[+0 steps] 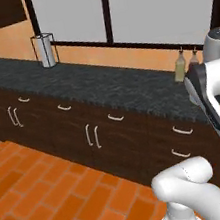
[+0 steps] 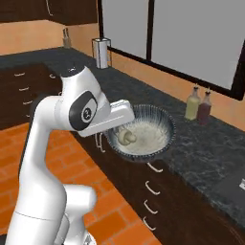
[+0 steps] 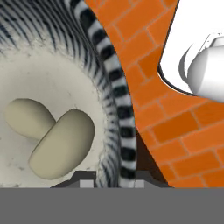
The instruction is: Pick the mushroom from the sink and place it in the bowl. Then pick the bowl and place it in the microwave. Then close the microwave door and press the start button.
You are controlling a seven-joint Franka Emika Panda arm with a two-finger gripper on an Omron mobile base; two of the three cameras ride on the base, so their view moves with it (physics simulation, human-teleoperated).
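Observation:
The bowl [image 2: 152, 125], white with a fine dark-striped wall, hangs in the air in front of the counter edge, above the cabinet fronts. The cream-white mushroom [image 2: 127, 137] lies on its side inside it, cap and stem on the pale bottom. In the hand view the mushroom [image 3: 57, 138] sits left of the bowl's rim [image 3: 114, 87]. My gripper [image 3: 116, 178] is shut on that rim, one fingertip inside the bowl and one outside. From the right base view the gripper [image 2: 116, 129] grips the bowl's near-left rim. The sink, the microwave and its door are out of view.
A dark speckled counter [image 2: 201, 143] runs over brown cabinets with white handles [image 1: 116, 117]. Two bottles [image 2: 198, 106] stand at the wall, and a paper towel holder [image 1: 45, 50] stands farther left. An orange brick floor [image 1: 41, 204] lies below.

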